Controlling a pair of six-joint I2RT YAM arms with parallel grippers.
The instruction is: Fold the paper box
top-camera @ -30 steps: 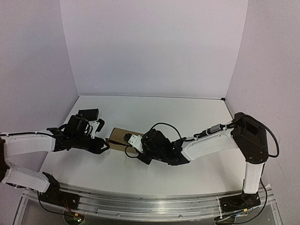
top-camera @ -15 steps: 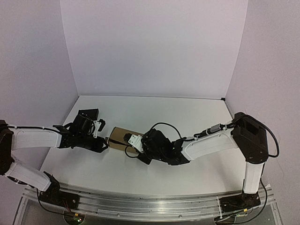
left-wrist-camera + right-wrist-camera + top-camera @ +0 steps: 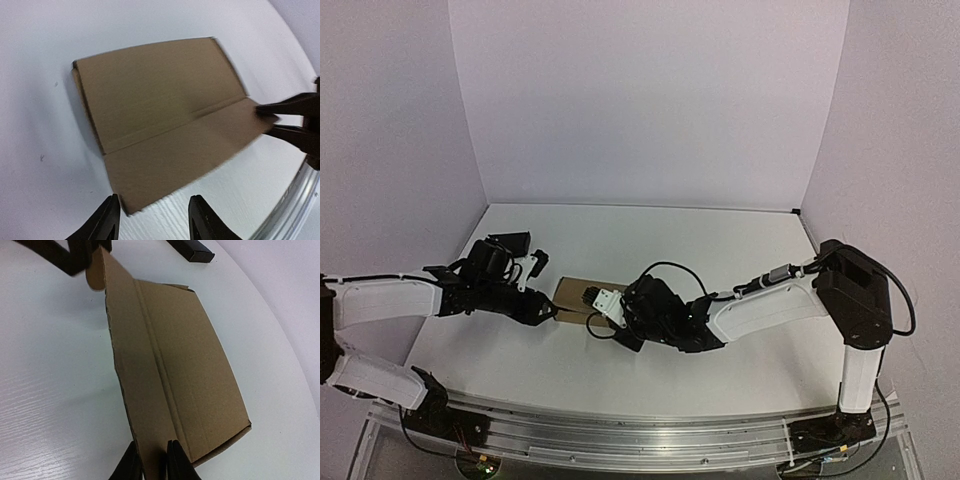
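Object: paper box (image 3: 575, 296), plain brown corrugated cardboard, a flattened rectangle with one long flap (image 3: 185, 150) creased along its side.
Location: it lies on the white table (image 3: 720, 250) between the two arms, somewhat toward the left side, with its long axis running arm to arm.
Flap attitude: the flap is tilted up off the table along the crease while the main panel lies flat. I judge it is raised because one end is gripped.
Right gripper (image 3: 151, 452): fingers nearly together, clamped on the thin flap edge at its right-hand corner. A pinch there gives leverage about the crease.
Left gripper (image 3: 154, 205): fingers apart with the flap's corner between them, poised low at the flap's opposite end. Whether it touches the cardboard I cannot tell.
Reason for layout (judgement): one arm at each end lets the flap turn over evenly rather than twist.
Bystander: small black rectangular block (image 3: 192, 250), beyond the box on the far left, apart from it and not involved.
Step in hand (judgement): first flap fold along the crease; the box is not yet erected.
Risk (judgement): a one-corner pinch may bow the flap, since the left end is unsupported.
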